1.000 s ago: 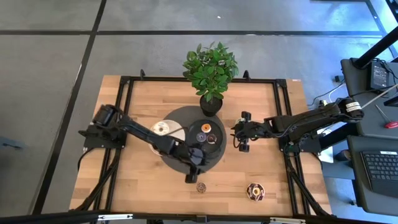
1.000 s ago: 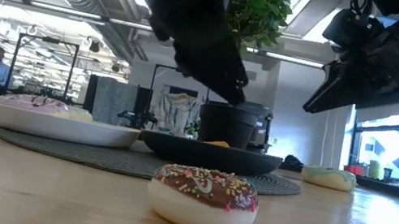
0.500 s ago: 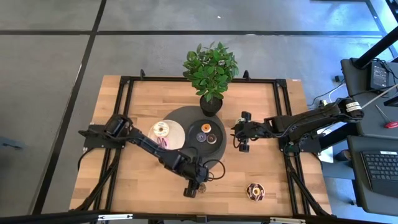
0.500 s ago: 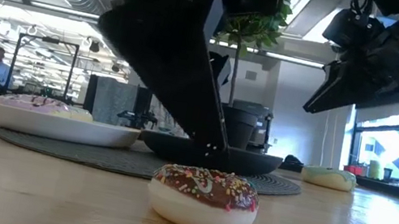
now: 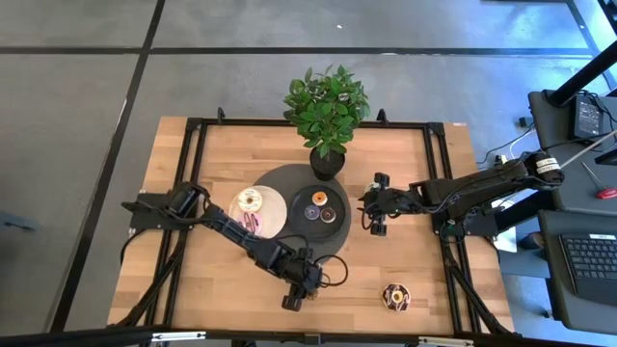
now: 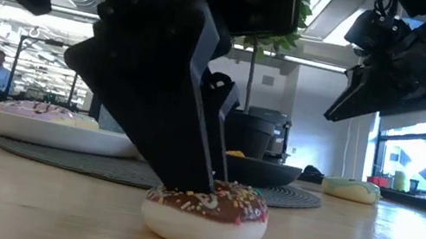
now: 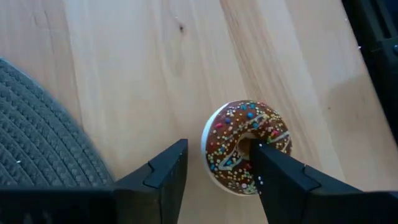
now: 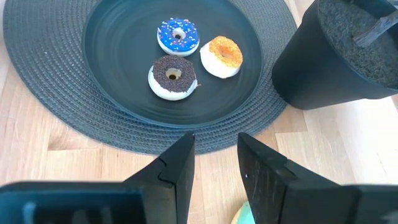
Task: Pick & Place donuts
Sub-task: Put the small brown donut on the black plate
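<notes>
From above, my left gripper (image 5: 297, 294) sits low at the table's (image 5: 222, 280) near edge, just off the round mat (image 5: 280, 173); my right gripper (image 5: 371, 214) waits beside the black plate (image 5: 337, 200). Level with the table, my left fingers (image 6: 191, 146) press onto a chocolate donut (image 6: 205, 215) lying on the wood. Through my left wrist, the fingers are spread, one inside the donut's hole, one outside; nothing clamped yet. Through my right wrist, fingers parted and empty; three small donuts (image 8: 174, 78) lie on the black plate
</notes>
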Tool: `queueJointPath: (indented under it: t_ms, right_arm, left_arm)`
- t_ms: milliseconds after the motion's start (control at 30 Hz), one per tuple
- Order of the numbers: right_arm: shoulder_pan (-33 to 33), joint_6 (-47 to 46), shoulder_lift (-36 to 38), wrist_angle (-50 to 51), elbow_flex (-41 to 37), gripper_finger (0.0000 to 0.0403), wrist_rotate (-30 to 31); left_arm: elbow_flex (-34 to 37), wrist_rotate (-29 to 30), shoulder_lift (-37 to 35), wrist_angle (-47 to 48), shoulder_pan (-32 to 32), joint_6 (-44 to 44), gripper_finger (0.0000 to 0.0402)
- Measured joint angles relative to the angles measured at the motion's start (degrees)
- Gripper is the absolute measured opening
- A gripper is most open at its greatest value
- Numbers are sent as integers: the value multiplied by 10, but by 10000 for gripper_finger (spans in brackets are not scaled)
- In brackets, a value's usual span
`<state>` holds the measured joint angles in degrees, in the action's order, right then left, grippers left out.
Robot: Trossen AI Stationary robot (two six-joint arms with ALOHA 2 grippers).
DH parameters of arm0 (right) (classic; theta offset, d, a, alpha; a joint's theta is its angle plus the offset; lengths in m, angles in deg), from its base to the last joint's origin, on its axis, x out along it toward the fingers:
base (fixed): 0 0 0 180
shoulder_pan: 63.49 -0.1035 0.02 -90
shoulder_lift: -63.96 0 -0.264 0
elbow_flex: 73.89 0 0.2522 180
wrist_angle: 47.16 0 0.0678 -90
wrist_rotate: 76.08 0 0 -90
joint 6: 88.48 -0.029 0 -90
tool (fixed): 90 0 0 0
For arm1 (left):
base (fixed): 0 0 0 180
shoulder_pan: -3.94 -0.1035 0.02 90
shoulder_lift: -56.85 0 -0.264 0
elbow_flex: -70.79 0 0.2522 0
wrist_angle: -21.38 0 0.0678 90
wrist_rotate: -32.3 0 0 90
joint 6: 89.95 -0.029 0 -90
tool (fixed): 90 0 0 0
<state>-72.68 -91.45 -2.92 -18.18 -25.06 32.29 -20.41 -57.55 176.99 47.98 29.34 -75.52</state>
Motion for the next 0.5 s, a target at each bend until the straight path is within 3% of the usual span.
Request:
queueJointPath:
  t_ms: [500]
  right_arm:
    - [0,1,0,1,0,124,0]
  left_arm:
    - [1,-3,1,-24,-3,-2,163]
